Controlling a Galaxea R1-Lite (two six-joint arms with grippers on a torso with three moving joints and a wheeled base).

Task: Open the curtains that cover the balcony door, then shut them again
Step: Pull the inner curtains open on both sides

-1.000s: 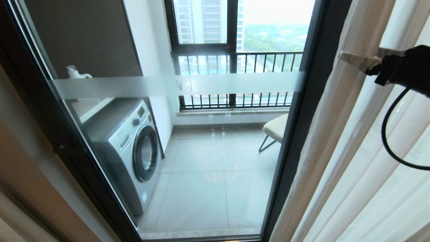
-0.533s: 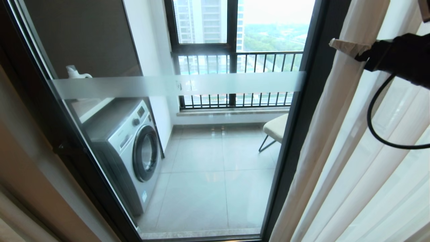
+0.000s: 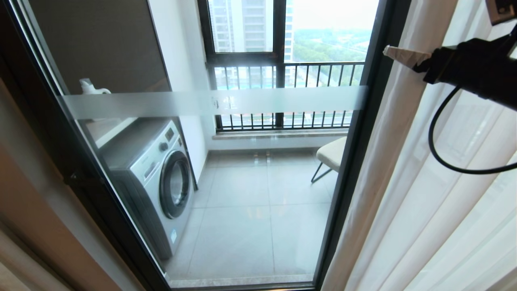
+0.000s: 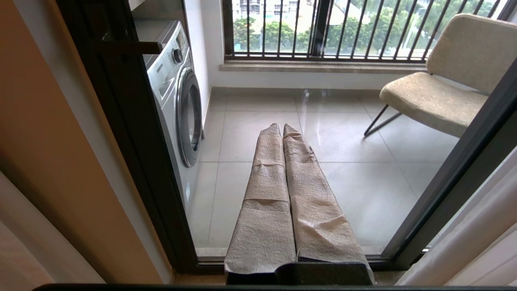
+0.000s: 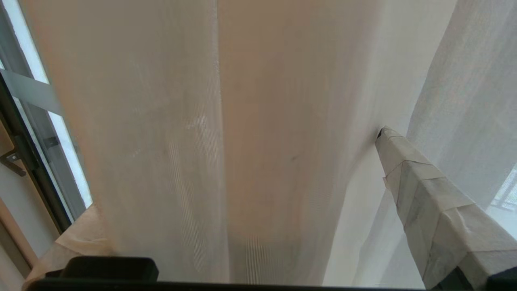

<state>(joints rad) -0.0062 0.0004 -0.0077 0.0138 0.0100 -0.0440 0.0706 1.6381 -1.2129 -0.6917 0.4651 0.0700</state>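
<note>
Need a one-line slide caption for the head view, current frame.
Right gripper, open, reaches into the white curtains beside the uncovered balcony door; washing machine and chair beyond.

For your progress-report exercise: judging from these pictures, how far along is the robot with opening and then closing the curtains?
Done: the balcony door stands uncovered, the curtains bunched at its right side. In hand: the right gripper, fingers wide apart, has a fold of sheer curtain between them; the left gripper is shut and idle, pointing at the glass. Left: drawing the curtains back across the glass.
</note>
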